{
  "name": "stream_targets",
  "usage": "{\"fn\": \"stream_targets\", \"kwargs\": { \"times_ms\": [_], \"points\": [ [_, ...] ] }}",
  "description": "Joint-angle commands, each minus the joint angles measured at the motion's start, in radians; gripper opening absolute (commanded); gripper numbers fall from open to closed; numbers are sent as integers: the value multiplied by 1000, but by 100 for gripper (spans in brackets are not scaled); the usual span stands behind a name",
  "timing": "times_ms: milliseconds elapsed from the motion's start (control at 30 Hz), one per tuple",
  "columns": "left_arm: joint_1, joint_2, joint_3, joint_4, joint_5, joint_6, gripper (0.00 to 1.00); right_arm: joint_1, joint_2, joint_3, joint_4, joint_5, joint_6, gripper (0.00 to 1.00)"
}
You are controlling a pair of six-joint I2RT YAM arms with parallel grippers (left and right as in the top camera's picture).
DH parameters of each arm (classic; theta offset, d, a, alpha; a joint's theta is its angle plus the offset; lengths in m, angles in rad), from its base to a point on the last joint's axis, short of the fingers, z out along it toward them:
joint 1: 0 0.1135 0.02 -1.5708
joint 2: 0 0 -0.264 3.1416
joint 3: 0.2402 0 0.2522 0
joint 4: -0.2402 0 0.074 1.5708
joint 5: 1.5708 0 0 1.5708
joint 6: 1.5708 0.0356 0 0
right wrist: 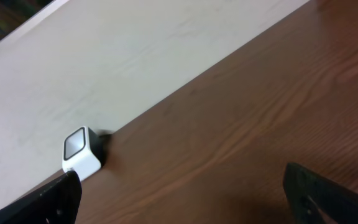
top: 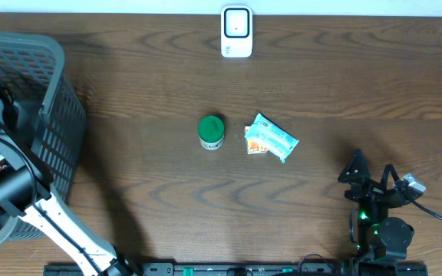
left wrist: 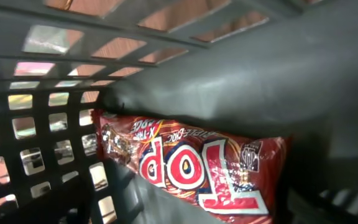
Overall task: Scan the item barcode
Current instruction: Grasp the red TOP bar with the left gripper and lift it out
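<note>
The table (top: 321, 77) carries a gray basket (top: 48, 84) at its left, holding a red snack bag (left wrist: 197, 168). The left pincer is inside the basket, and it is open. The right pincer (top: 372, 175) gapes empty at the front right, and a white scanner (top: 236, 32) stands at the far edge.

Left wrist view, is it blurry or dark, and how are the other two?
Left wrist: dim inside the basket, light leaking through its holes; the red snack bag is soft and close. Overhead: evenly lit, sharp, a soft shadow on the table beside the left arm. Right wrist: clear on the scanner, its fingers dark and blurred at the bottom.
</note>
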Motion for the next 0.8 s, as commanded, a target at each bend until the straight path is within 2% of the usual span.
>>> {"fn": "stream_targets", "kwargs": {
  "times_ms": [0, 167, 267, 433, 767],
  "points": [
    [24, 94, -55, -2, 84, 0, 75, 7, -2, -1, -3, 9, -13, 99],
    [24, 94, -55, -5, 88, 0, 46, 7, -2, -1, -3, 9, -13, 99],
    [24, 94, -55, -5, 88, 0, 34, 7, -2, -1, -3, 9, -13, 99],
    [24, 94, -53, -5, 88, 0, 8, 7, -2, -1, -3, 9, -13, 99],
    [-18, 82, 101, -96, 119, 0, 7, 7, -2, -1, -3, 9, -13, 99]
  ]
}}
